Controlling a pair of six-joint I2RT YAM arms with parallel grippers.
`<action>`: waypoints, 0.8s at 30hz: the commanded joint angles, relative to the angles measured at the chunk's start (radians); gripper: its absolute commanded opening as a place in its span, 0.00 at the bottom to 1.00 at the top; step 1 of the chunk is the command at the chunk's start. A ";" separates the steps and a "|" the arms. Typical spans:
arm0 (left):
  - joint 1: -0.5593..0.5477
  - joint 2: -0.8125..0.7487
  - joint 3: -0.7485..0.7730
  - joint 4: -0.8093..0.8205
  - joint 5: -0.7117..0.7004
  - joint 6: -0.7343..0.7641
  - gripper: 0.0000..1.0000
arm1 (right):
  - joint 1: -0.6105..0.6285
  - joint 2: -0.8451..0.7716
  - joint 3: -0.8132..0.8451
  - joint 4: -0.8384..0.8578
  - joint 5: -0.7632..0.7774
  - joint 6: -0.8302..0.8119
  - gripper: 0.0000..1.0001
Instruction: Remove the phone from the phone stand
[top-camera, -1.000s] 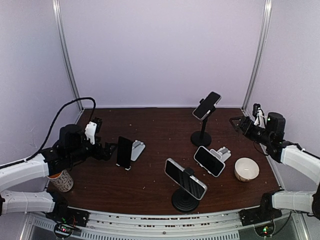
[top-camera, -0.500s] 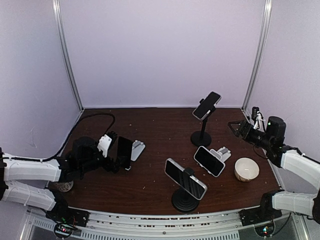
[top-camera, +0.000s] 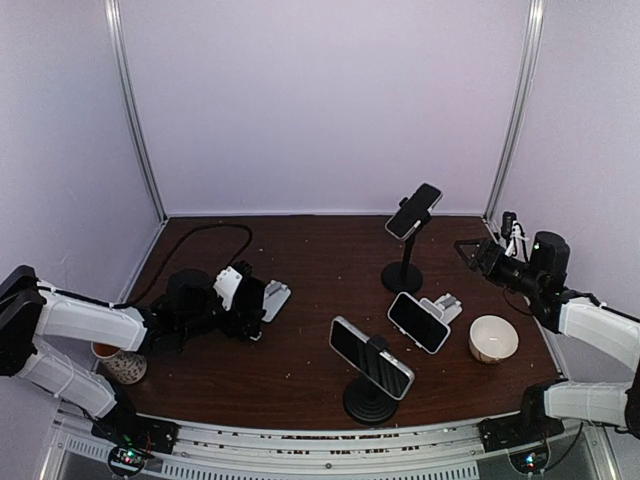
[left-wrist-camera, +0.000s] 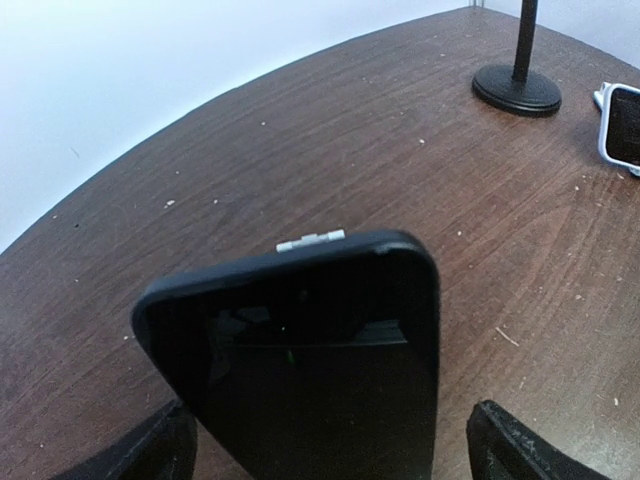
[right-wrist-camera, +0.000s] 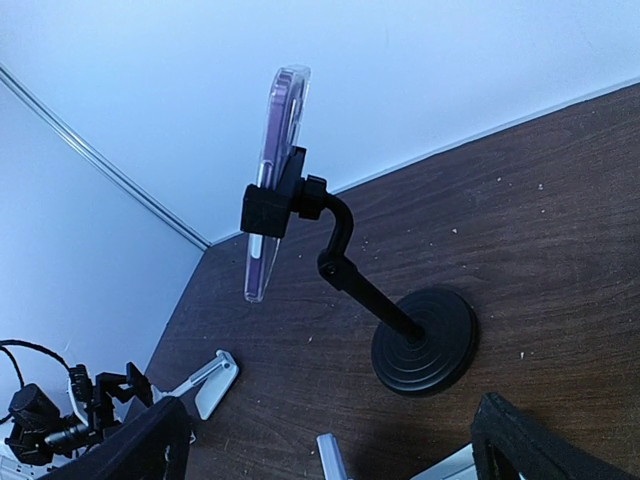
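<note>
A black phone (top-camera: 254, 305) leans upright on a white folding stand (top-camera: 276, 296) at the left of the table. My left gripper (top-camera: 243, 296) is open right at it. In the left wrist view the phone (left-wrist-camera: 310, 360) fills the space between my fingers (left-wrist-camera: 150, 450), and the stand's hinge (left-wrist-camera: 310, 240) peeks over its top. Whether the pads touch it I cannot tell. My right gripper (top-camera: 468, 248) is open and empty at the far right. It faces a purple-cased phone (right-wrist-camera: 275, 170) clamped on a tall black stand (right-wrist-camera: 425, 340).
A phone on a white stand (top-camera: 418, 322) and a phone on a round black stand (top-camera: 371, 357) sit mid-table. A white bowl (top-camera: 493, 338) is at the right. A patterned cup (top-camera: 125, 362) stands at the left edge. A black cable (top-camera: 200, 235) loops at the back left.
My left arm has reached right and forward, bringing the open gripper up to the black phone. The right arm has barely shifted.
</note>
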 joint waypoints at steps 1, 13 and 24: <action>-0.004 0.028 0.058 0.026 -0.080 0.000 0.98 | 0.005 0.011 -0.025 0.076 -0.014 0.020 1.00; -0.004 0.084 0.062 0.082 -0.116 -0.013 0.98 | 0.006 0.027 -0.022 0.093 -0.017 0.033 1.00; -0.004 0.091 0.065 0.105 -0.107 -0.008 0.88 | 0.007 0.015 -0.030 0.097 -0.015 0.039 1.00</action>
